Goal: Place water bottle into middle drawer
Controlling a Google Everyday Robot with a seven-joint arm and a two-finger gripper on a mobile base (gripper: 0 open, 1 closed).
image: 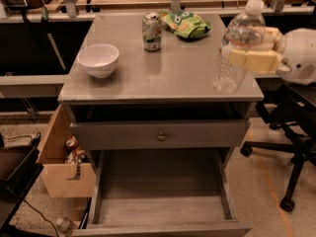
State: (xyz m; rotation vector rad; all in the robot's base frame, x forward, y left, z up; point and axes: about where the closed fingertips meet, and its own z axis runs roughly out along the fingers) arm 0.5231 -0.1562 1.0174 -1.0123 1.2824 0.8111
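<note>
Gripper (245, 50) pinching the water bottle (228, 76) on its upper body, cap tilted above my fingers. It looks near-empty, so probably light, thin-walled, crushable and slick. Moderate squeeze, grip seems OK. Middle drawer (159, 207) is open, below-left of the gripper.

arm (299, 57): reaches in level from the right edge
gripper (243, 48): turned sideways, pale fingers (249, 60) clamped round bottle (231, 77)

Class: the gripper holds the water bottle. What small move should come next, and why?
Probably carry the water bottle forward past the cabinet top's front edge: the gripper clasps it above the top's right side, while the middle drawer stands open lower down, in front.
</note>
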